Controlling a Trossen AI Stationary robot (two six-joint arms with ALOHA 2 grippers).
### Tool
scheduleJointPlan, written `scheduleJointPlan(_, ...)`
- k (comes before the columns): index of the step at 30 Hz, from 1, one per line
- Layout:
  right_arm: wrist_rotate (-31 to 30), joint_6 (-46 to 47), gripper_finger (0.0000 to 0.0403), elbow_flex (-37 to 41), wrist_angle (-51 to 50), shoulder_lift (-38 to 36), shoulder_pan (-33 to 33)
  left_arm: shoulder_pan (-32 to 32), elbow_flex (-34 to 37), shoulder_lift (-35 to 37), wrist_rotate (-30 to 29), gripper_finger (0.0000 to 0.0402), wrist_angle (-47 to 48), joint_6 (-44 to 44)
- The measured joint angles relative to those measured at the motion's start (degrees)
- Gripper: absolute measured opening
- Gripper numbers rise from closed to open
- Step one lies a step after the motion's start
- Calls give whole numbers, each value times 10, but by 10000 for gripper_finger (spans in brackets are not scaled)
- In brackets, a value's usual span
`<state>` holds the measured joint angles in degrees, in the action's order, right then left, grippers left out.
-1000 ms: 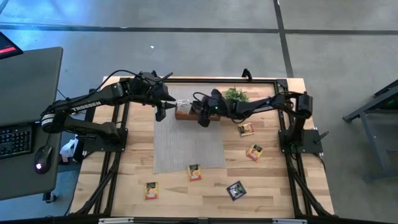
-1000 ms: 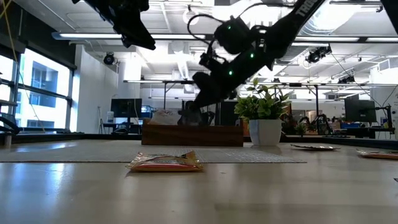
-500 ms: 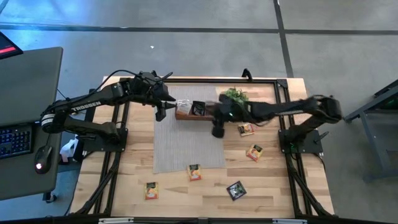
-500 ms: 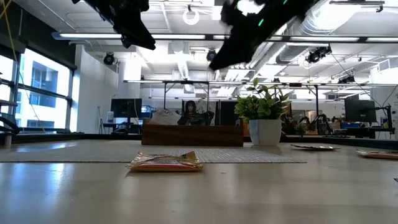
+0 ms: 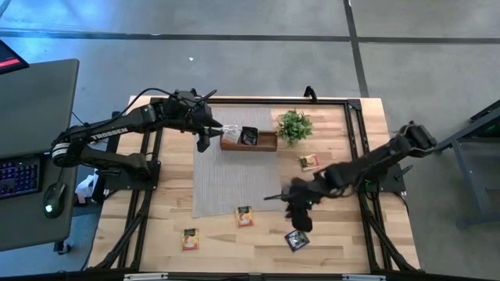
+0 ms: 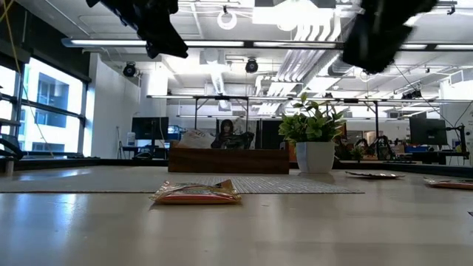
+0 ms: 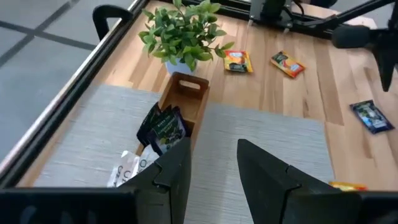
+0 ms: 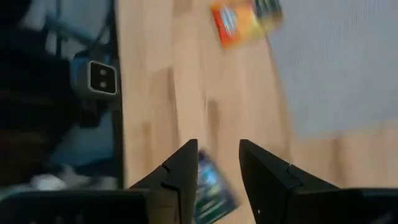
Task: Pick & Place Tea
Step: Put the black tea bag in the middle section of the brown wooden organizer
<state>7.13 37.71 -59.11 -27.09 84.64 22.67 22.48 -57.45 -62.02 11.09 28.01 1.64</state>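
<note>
- Right pincer [image 5: 300, 221]: out over the near right part of the surface [image 5: 344, 234], just above a black sachet [image 5: 296, 239]. Fingers [image 8: 264, 171] stand apart, nothing between them. In the right wrist view the black sachet [image 8: 211, 186] shows in the gap below the fingers.
- Left pincer [image 5: 205, 139]: hangs at the far left end of the tray [image 5: 266, 143], above the mat's [image 5: 234, 176] far edge. Fingers [image 7: 267, 171] parted, empty.
- Tray: far middle of the surface, on the mat's far edge, just left of the plant [image 5: 294, 125]. It holds black sachets [image 7: 163, 127] standing on edge and white sachets [image 7: 127, 168] at its left end; right end bare wood.
- Loose tea on the surface:
  - orange sachet [image 5: 244, 215] at the mat's near edge, middle;
  - orange sachet [image 5: 190, 238] near left, off the mat;
  - orange sachet [image 5: 309, 161] right of the mat, near the plant;
  - a further one [image 7: 287, 64] shows beside it in the left wrist view; in the high view the right arm covers that spot.
- Low view: one orange sachet [image 6: 196, 193] lies flat in front; tray [image 6: 229, 159] and plant [image 6: 314, 140] behind it.
</note>
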Motion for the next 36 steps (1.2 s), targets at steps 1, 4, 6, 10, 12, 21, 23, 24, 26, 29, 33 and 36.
scheduleJointPlan(1,-2,56,114,0,-12,3,10,0,0,0,0,128,0,-5)
scheduleJointPlan(4,1,212,114,0,-52,12,38,0,0,0,0,128,0,-7)
scheduleJointPlan(6,-10,286,114,0,-65,17,59,0,0,0,0,128,0,-7)
scheduleJointPlan(10,-33,405,114,0,-75,38,94,0,0,0,-1,128,0,-7)
scheduleJointPlan(12,-40,452,114,0,-74,54,110,0,0,0,-1,128,0,-7)
scheduleJointPlan(21,-37,558,114,0,-69,125,150,0,1,0,-1,128,0,-4)
scheduleJointPlan(23,-38,573,114,0,-70,138,154,0,1,0,-1,128,0,-4)
scheduleJointPlan(24,-38,577,114,0,-69,145,155,0,1,0,-2,128,0,-4)
scheduleJointPlan(26,-37,587,114,0,-65,161,157,0,1,0,-3,128,0,-2)
scheduleJointPlan(29,-32,598,114,0,-46,187,157,0,1,0,-3,128,-1,0)
scheduleJointPlan(33,-30,598,114,-3,-30,211,157,0,1,0,-3,128,-9,1)
scheduleJointPlan(36,-31,598,102,-3,-38,216,157,0,1,0,-5,128,-13,2)
